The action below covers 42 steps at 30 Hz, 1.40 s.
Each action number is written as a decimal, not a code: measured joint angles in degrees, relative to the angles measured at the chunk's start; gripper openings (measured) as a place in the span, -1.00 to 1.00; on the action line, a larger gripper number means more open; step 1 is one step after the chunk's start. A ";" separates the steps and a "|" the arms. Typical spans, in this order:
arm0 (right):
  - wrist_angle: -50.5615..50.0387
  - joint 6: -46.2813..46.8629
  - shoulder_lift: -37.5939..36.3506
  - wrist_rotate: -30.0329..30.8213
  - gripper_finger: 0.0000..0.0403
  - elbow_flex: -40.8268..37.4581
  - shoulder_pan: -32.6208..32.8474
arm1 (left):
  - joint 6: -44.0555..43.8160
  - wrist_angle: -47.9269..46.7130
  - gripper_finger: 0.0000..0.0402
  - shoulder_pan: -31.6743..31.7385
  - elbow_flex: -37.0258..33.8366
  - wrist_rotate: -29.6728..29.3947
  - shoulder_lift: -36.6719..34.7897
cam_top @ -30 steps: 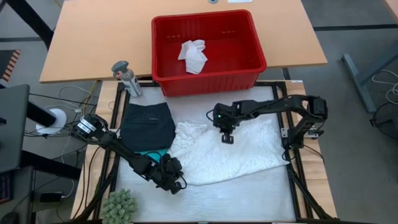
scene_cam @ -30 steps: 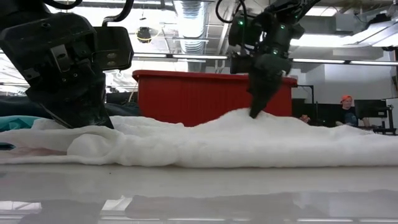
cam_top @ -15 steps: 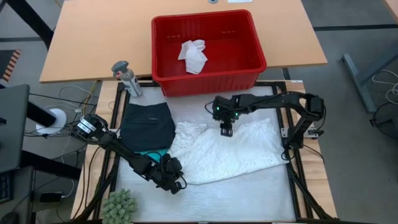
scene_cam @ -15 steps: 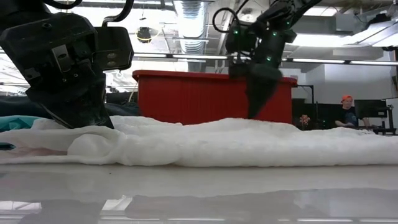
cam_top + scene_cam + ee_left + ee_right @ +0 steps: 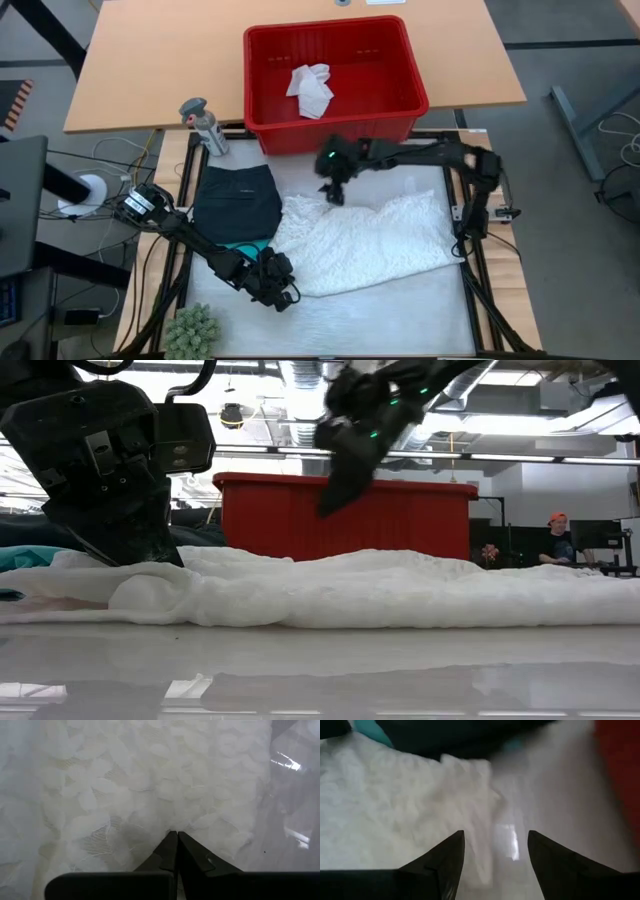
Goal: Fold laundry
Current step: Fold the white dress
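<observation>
White table [image 5: 400, 320], lace garment [image 5: 365, 245], black shorts [image 5: 237, 202]

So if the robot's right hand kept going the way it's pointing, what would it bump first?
Probably the white lacy cloth: the open right hand points down at its top corner, though bare table sits right beside it, so it's close.

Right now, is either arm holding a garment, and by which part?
The left gripper, jaws shut, pinches the white lace garment at its front-left edge. The right gripper, jaws open, holds nothing, above the garment's far corner.

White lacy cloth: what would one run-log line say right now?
white lacy cloth: spread flat | left end effector: shut, pinning edge | right end effector: open, above corner
</observation>
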 joint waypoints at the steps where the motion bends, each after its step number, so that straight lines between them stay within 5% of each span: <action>1: 0.75 0.00 1.99 -0.31 0.21 1.53 0.54 | 0.00 -0.02 -1.00 0.00 0.00 0.00 0.00; 12: -6.56 -4.08 21.76 -3.74 0.21 21.70 2.40 | -0.22 -0.34 -1.00 -0.07 0.00 0.00 0.00; 24: -8.89 -7.50 29.85 -4.69 0.20 25.30 2.37 | -0.24 -1.79 -1.00 -0.64 0.00 -0.44 0.00; 28: -9.38 -8.34 29.58 -2.16 -0.09 25.27 3.07 | -0.32 -2.03 -1.00 -0.68 0.00 -0.50 0.00; 33: -10.77 -8.56 27.89 -0.34 -0.85 25.08 3.21 | -0.49 -1.99 -1.00 -0.68 0.00 -1.08 0.00; 42: -12.70 -7.04 23.67 1.77 -0.88 25.02 3.27 | -1.86 -1.84 -1.00 -0.68 0.00 -1.42 0.00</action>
